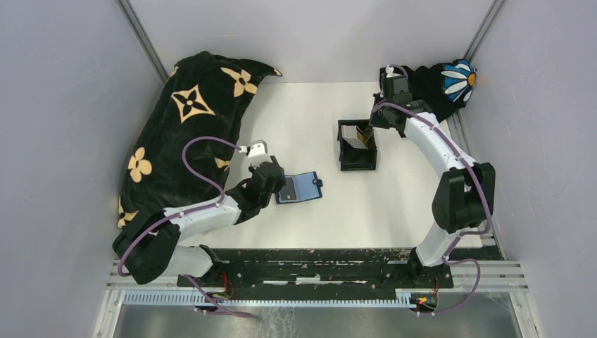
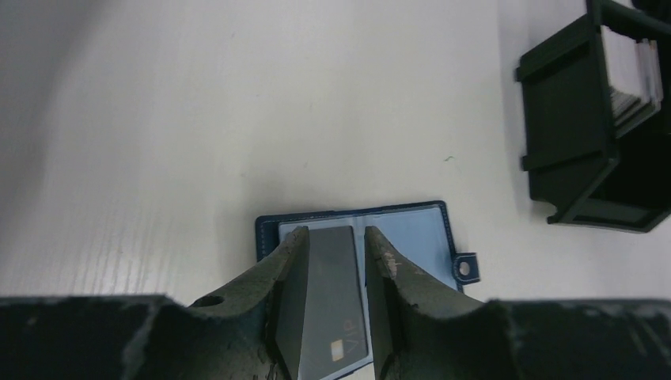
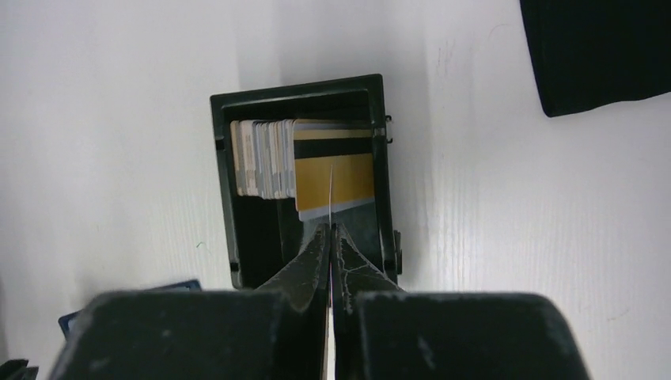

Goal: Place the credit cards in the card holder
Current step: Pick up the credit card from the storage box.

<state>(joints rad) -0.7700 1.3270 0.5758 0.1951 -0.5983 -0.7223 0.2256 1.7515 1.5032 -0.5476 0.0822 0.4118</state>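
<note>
Card holder (image 1: 308, 186), open on the tabletop (image 1: 303, 120) left of centre, lies directly beneath the left end effector (image 2: 335, 237). This hangs part open above a grey card (image 2: 328, 309), long axis running along the fingers over the blue lining. Well apart to the right, the right end effector (image 3: 330, 229) is pinched on a thin card (image 3: 329, 194), seen edge-on, above the black tray (image 3: 224, 190) of credit cards (image 3: 261, 158).

**Where our three cameras sit**

From above and behind the arm bases (image 1: 200, 264), we look down on the whole worktop (image 1: 303, 127). Our left wrist camera sits low and close behind the left tool (image 2: 334, 234), facing forward across the card holder (image 2: 415, 229) toward the black tray (image 2: 570, 103). Our right wrist camera looks steeply down, close over that tray. All three views share the tray.
</note>
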